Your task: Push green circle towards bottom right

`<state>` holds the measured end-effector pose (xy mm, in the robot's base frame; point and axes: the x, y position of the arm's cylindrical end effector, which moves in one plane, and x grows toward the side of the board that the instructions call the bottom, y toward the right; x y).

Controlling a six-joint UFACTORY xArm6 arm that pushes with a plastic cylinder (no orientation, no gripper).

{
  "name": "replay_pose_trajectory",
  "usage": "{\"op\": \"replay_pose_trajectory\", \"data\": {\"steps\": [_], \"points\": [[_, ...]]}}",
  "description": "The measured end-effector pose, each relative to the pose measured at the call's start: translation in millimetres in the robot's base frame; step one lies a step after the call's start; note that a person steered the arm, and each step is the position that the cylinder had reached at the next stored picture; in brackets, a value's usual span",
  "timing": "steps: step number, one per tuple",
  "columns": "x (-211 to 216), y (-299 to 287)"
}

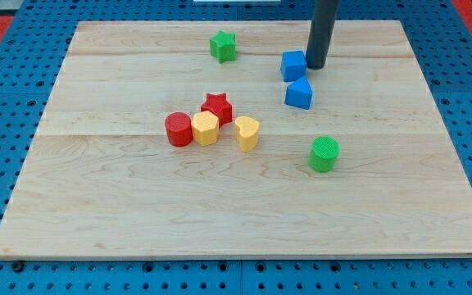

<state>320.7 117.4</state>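
Observation:
The green circle (324,154) lies on the wooden board (97,205), right of centre. My tip (315,65) rests on the board near the view's top, just right of a blue cube (293,65) and well above the green circle. A second blue block (298,93), with a pointed top, lies between the cube and the green circle.
A green star (223,46) lies near the top centre. A red cylinder (179,129), a yellow hexagon-like block (206,128), a red star (217,106) and a yellow heart (247,133) cluster left of centre. Blue pegboard (6,98) surrounds the board.

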Motion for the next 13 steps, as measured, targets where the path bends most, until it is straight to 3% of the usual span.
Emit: {"op": "replay_pose_trajectory", "data": {"steps": [1, 3, 7, 9, 11, 13], "points": [[8.3, -2.1], [-70.5, -8.5], [55.2, -31.9], [146.6, -31.8], [132.7, -28.4], [200.4, 61.1]]}}
